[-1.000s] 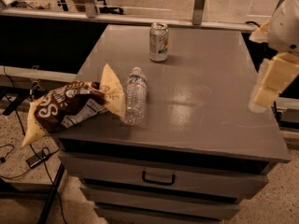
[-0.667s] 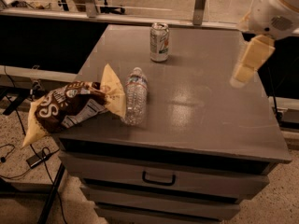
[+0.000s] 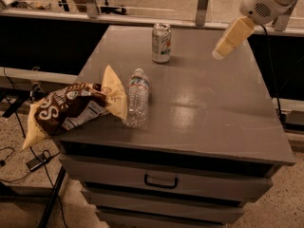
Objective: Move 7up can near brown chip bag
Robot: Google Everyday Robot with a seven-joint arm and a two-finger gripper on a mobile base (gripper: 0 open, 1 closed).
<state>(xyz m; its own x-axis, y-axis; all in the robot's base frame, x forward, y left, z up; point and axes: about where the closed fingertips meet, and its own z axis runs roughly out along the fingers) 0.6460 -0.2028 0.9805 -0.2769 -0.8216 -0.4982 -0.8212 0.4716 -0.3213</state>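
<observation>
The 7up can (image 3: 161,42) stands upright near the far edge of the grey cabinet top (image 3: 209,108). The brown chip bag (image 3: 71,107) lies crumpled over the cabinet's left edge, half hanging off it. My gripper (image 3: 220,52) hangs in the air at the upper right, pale fingers pointing down and left, above the far right part of the top. It is well to the right of the can and touches nothing.
A clear plastic water bottle (image 3: 137,98) lies on its side between the bag and the middle of the top, touching the bag's yellow end. Drawers with a handle (image 3: 160,181) face me below. Cables (image 3: 33,160) lie on the floor at left.
My gripper has moved away from me and to the left, from beside the cabinet's right edge to above its far right part, closer to the can. The can, bag and bottle have not moved.
</observation>
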